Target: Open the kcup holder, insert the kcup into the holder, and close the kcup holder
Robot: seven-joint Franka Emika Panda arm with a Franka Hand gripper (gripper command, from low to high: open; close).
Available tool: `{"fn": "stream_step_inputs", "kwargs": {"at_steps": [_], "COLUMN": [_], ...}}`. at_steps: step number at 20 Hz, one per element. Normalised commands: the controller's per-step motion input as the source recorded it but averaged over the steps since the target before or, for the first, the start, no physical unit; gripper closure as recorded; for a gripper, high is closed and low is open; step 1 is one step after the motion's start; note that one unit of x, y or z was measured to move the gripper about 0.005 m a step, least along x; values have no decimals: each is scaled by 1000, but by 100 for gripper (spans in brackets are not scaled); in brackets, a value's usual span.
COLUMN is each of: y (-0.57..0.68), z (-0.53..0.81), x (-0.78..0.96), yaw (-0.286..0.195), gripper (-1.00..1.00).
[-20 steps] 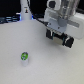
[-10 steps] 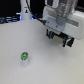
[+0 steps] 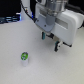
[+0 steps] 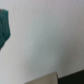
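While the kcup holder sits partly in both views, my gripper (image 3: 50,43) hangs empty over the white table (image 3: 15,42).

From the exterior view I see the kcup (image 3: 23,57) standing upright, green top up, well apart from the gripper toward that view's left, free for a top-down grasp. I judge the holder is already opened. My arm reaches in from above, wrist pointing downward, fingers (image 3: 57,47) spread apart. The wrist view is too blurred to help.

one kcup (image 3: 24,57), one kcup holder, one robot arm (image 3: 52,15), one claw (image 3: 50,42), one table (image 3: 20,35)
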Motion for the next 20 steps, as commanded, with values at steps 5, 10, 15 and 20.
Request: {"fn": "stream_step_inputs", "kwargs": {"at_steps": [5,10,15,20], "y": [-464,-436,-429,-438], "z": [43,-6,-15,-167], "x": [-38,-15,-3,-128], "yaw": [-279,-297,-300,-298], "gripper": [-100,-100,-100,-100]}}
